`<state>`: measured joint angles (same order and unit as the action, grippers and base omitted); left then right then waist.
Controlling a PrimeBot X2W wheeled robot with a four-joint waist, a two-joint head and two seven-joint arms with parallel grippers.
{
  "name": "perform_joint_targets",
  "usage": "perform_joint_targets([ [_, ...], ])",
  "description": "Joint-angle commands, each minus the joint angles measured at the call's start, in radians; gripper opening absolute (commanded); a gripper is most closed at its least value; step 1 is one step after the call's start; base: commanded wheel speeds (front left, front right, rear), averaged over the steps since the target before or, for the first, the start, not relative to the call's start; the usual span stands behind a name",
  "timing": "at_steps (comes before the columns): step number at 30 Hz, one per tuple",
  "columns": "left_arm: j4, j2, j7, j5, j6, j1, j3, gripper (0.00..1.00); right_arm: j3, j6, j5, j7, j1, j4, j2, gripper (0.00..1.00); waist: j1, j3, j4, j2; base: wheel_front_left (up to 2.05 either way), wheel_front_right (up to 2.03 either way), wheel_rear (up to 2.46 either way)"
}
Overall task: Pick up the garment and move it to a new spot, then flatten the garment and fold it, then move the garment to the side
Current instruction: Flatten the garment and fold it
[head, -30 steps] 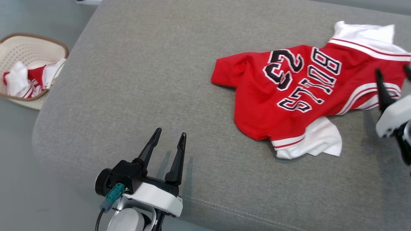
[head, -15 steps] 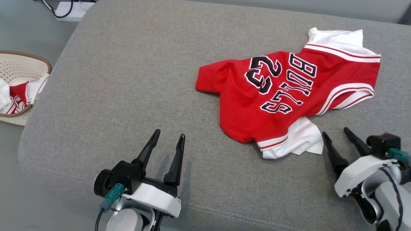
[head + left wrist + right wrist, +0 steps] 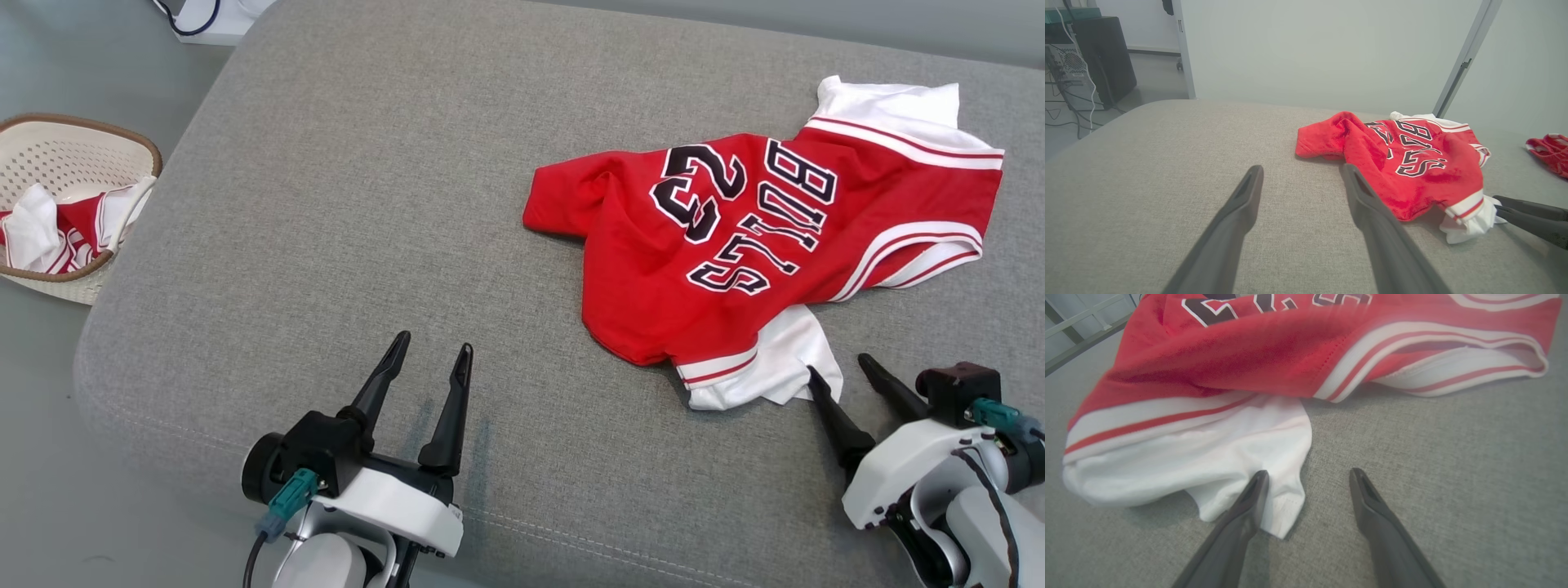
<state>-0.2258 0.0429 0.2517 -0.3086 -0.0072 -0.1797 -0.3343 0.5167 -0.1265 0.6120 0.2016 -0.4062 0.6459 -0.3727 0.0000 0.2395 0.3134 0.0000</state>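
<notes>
Cream basket (clothes inside) beside grey cushion.

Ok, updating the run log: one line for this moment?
jersey: crumpled on grey cushion | left end effector: open, clear of jersey | right end effector: open, at jersey's white corner

A wide grey fabric cushion with a rounded edge and a stitched seam served as the work surface. Beside it, on the smooth grey floor, stood a perforated cream basket with a brown rim, and a white power strip. Behind rose a plain pale wall, a slanted metal post and a dark cabinet with trailing cables. The light was soft and even.
</notes>
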Motion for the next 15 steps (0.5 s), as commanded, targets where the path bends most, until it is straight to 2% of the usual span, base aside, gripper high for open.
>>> perform_joint_targets([
  [1,0.029,0.007,0.01,-0.003,0.006,-0.013,0.028,1.0,0.014,-0.004,0.009,-0.004,0.054,-0.017,-0.008,1.0,0.0,-0.002,-0.001,0.0,0.0,0.0,0.0],
  [15,0.023,0.007,0.01,0.006,0.004,-0.012,0.033,1.0,-0.03,-0.004,-0.042,-0.003,0.119,-0.069,0.005,1.0,0.0,-0.011,-0.04,0.0,0.0,0.0,0.0],
])
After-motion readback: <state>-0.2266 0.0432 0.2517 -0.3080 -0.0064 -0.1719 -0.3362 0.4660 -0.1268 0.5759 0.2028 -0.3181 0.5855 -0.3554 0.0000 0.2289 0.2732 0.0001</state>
